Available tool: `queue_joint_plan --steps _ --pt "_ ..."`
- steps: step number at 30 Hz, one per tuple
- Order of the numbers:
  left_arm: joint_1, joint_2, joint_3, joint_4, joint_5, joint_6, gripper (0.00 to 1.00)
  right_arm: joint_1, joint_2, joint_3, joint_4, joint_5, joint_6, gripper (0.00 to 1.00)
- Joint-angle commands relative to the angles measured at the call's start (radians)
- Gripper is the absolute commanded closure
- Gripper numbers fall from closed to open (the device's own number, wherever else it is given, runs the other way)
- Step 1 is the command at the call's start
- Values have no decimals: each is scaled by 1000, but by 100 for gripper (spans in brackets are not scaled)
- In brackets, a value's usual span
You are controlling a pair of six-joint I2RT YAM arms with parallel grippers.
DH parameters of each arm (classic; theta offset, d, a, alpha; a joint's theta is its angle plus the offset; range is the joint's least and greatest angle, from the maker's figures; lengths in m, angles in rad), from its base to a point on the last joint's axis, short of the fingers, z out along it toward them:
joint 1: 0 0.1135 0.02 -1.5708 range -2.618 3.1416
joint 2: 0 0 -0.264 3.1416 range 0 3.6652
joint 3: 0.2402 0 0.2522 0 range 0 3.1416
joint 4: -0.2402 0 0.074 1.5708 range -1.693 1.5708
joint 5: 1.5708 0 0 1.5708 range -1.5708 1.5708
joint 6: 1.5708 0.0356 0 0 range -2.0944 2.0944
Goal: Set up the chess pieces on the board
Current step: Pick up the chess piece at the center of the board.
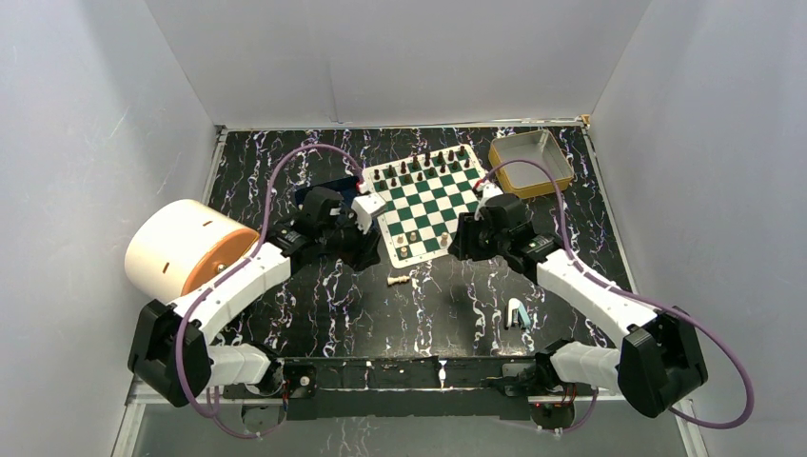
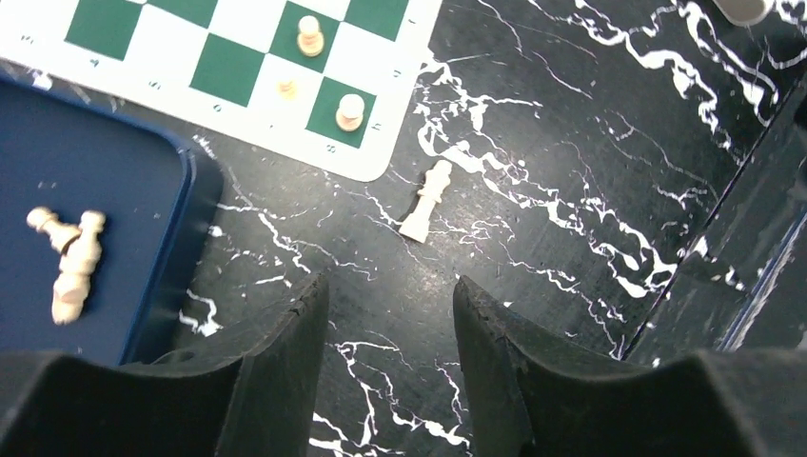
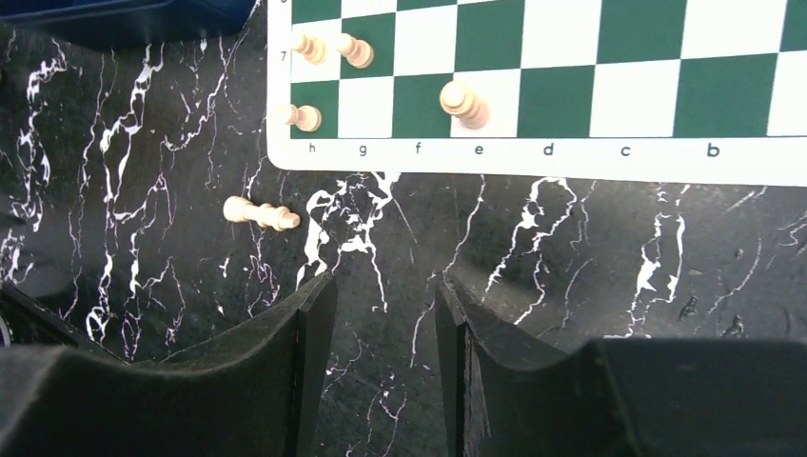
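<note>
Black marbled tabletop (image 1: 314, 305), grey walls (image 1: 95, 114) round it. Green-and-white board (image 1: 433, 205) sits mid-far, turned slightly askew. Dark pieces (image 1: 419, 167) fill its far rows. Cream side is barely begun: only a few cream pieces (image 3: 463, 103) stand on the near rows, most bunched at the h-g corner, one on the e file. One more, the fallen piece (image 2: 424, 201), lies on its side on the tabletop just off the board's near edge, not touching it. Spare pieces (image 2: 71, 257) lie flat in the blue tray (image 2: 143, 171), just beside the board's left edge. Yellow-rimmed tin (image 1: 561, 171) is right of the board. White drum (image 1: 181, 249) is far left, and a small stapler-like thing (image 1: 517, 314) lies near my right arm; neither matters.

Left jaws: parted, nothing between them, hanging over the tabletop between tray and fallen piece. Right jaws: parted too, nothing held, just short of the board's near edge, with the fallen piece off to their left in the wrist view.

Step, my read: early in filling the cream rows, between picks. The fallen piece is the obvious next grab. Either arm should reach it; the left looks nearer. The next move calls for lining the jaws across its thin stem, coming down low, pinching, then standing it upright on a free near-row square. Risks: it rolls away, or I knock the standing ones by the corner.
</note>
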Motion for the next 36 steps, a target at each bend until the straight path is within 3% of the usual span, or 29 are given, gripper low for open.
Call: queue_joint_plan --steps 1,17,36 --pt "-30 17 -34 85 69 155 53 -49 -56 -15 58 -66 14 48" --pt "-181 230 -45 176 3 291 64 -167 -87 -26 96 -185 13 48" --pt "-204 358 -63 191 -5 313 69 -171 -99 -34 118 -208 21 48"
